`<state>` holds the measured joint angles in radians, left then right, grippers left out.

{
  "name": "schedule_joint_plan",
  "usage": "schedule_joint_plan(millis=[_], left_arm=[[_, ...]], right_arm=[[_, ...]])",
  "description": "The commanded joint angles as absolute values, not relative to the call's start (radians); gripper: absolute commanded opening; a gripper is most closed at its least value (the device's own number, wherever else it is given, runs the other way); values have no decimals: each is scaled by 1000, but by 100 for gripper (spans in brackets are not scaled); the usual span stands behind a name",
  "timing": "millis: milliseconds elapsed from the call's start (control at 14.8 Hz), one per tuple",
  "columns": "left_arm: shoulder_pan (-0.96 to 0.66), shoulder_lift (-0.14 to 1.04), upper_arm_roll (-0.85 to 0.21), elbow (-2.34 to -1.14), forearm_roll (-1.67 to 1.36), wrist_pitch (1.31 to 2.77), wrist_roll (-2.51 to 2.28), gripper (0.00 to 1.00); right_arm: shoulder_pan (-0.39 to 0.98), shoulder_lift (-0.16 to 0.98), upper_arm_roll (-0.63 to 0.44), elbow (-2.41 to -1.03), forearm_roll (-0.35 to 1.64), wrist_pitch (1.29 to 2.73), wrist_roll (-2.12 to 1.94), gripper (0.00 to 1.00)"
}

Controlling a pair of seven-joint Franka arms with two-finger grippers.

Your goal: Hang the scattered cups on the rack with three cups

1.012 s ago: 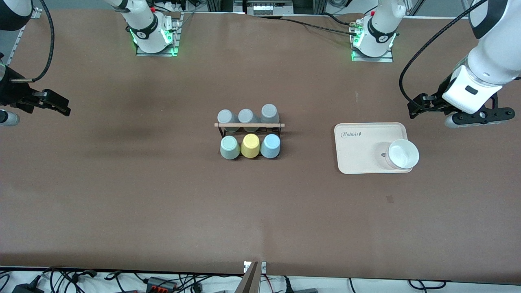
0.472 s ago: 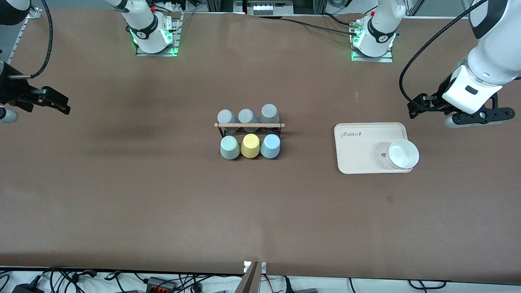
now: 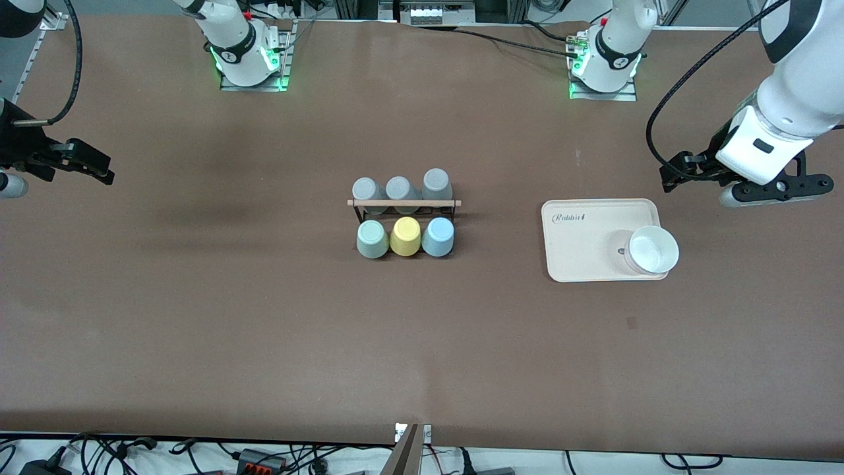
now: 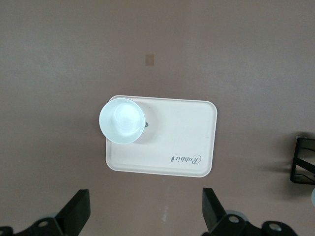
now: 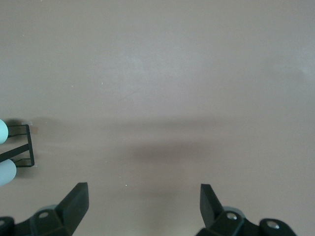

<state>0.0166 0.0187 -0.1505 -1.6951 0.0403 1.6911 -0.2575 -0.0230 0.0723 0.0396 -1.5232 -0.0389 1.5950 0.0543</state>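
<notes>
The black wire rack [image 3: 403, 203] with a wooden rod on top stands mid-table. On its row nearer the camera the mint green cup [image 3: 372, 239] and the light blue cup [image 3: 438, 236] hang upside down, either side of a yellow cup [image 3: 405, 236]. My left gripper [image 3: 680, 173] is open and empty, up in the air near the cream tray; it also shows in the left wrist view [image 4: 145, 199]. My right gripper [image 3: 92, 166] is open and empty, over bare table at the right arm's end; it also shows in the right wrist view [image 5: 142, 191]. Both are well apart from the rack.
Three grey cups [image 3: 399, 188] hang on the rack's row farther from the camera. A cream tray [image 3: 587, 244] with a white bowl [image 3: 651, 249] on it lies toward the left arm's end; both show in the left wrist view, tray [image 4: 182, 132] and bowl [image 4: 122, 120]. The rack's end [image 5: 22, 146] shows in the right wrist view.
My right gripper has stayed about where it was. The left arm, the cups and the rack have not moved.
</notes>
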Motion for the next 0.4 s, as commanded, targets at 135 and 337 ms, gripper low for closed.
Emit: schedule_joint_plan(millis=[135,337], left_arm=[[18,3,-152,-1698,23,1681,-245,100],[18,3,-152,-1698,23,1681,-245,100]], right_arm=[[-46,70,67,-1513,-14,1603,57,100],[-49,71,67,-1509,6,1601,52,100]])
